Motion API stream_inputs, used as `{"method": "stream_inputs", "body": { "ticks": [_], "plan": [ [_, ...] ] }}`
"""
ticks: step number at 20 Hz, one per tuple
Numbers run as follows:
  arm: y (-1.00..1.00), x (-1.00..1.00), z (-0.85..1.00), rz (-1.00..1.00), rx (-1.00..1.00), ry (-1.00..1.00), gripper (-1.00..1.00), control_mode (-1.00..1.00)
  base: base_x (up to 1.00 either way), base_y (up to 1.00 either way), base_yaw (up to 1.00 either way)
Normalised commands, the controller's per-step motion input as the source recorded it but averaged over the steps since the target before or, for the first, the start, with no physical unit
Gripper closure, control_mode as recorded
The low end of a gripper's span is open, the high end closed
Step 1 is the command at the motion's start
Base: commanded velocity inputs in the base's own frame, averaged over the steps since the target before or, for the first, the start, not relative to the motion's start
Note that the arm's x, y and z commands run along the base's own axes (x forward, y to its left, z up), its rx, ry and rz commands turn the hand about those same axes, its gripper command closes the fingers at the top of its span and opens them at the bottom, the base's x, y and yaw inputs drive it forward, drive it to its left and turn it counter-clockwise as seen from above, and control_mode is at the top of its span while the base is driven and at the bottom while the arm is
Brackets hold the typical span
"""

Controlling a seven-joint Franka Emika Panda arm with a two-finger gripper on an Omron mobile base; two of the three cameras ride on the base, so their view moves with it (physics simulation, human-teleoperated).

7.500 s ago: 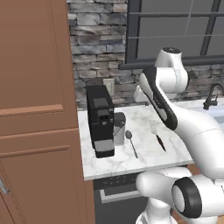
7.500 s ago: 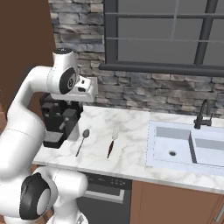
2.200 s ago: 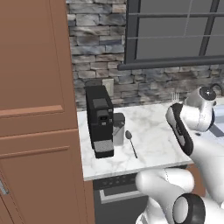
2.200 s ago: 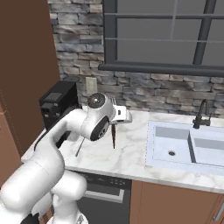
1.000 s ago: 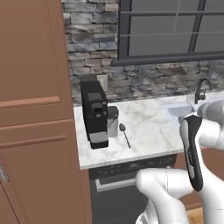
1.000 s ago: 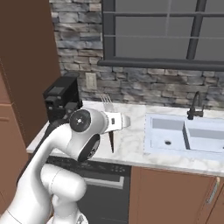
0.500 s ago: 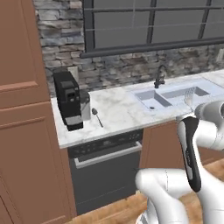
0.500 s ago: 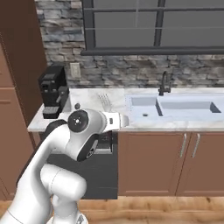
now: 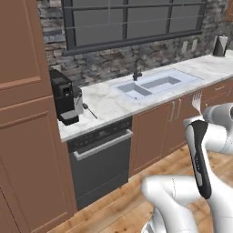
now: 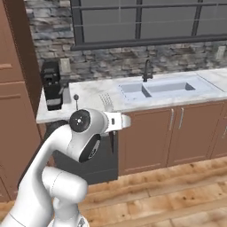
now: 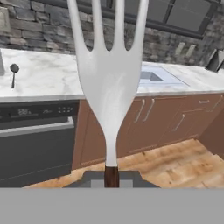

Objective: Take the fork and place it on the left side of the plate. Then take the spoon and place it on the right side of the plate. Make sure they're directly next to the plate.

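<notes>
Place was home kitchen, rendered. Marble-look counter (image 9: 113, 102) ran along wall of grey rough stone (image 10: 111, 55), under dark-framed window (image 9: 132, 20). Sink (image 9: 152, 85) with 2 basins and dark faucet (image 9: 136, 69) sat in counter. Black coffee machine (image 9: 63, 96) stood at counter's end beside tall brown cabinet (image 9: 25, 113). Dishwasher (image 9: 102, 157) sat below counter, brown cupboard doors (image 10: 177, 133) alongside. Floor was wood plank (image 10: 168, 195).

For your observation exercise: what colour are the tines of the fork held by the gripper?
Pale silver-white, clearest in the hand view, where the fork stands upright.
</notes>
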Motion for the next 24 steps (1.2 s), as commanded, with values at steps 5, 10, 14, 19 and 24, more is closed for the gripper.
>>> {"method": "stream_inputs", "body": {
  "ticks": [5,10,14,19,24],
  "plan": [
    [0.0,0.0,0.0,0.0,0.0,0.0,1.0,1.0,-0.54,0.86,-0.37],
    [0.0,0.0,0.0,0.0,0.0,0.0,1.0,1.0,-0.47,0.92,-0.36],
    [0.0,0.0,0.0,0.0,0.0,0.0,1.0,1.0,-0.49,0.85,-0.38],
    [0.0,0.0,0.0,0.0,0.0,0.0,1.0,1.0,-0.64,0.75,-0.4],
    [0.0,0.0,0.0,0.0,0.0,0.0,1.0,1.0,-0.86,0.65,-0.41]
  ]
}}
